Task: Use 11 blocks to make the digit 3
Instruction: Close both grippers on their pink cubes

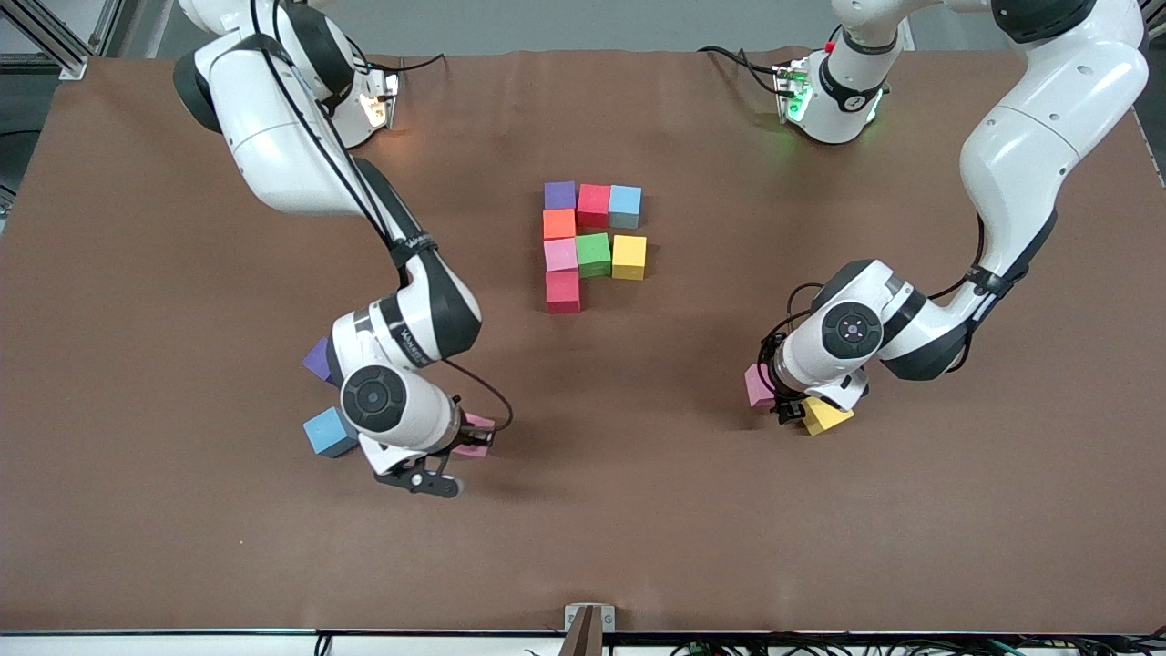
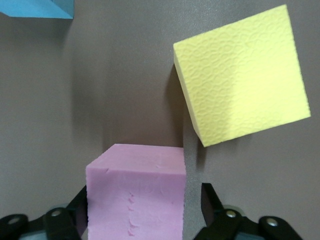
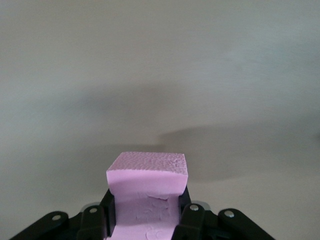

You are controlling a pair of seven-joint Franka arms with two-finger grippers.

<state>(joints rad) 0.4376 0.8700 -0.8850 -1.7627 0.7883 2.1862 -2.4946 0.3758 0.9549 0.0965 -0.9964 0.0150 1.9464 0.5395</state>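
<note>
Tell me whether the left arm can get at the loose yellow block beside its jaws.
Probably not right now: the left gripper already straddles a pink block, jaws on either side of it. The yellow block lies uncovered on the table just beside, so it looks reachable afterwards.

High front camera, 2 close wrist views

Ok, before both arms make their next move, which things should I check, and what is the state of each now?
1. right end effector shut on its pink block: ok.
2. That block lifted off the table: ok.
3. left end effector closed on the other pink block: not ok, it is still wide open.
4. yellow block apart from the other pink block: ok, narrowly.
5. Last bar of the digit, starting at the lower red block, complete: not ok, only that cube is there.
</note>
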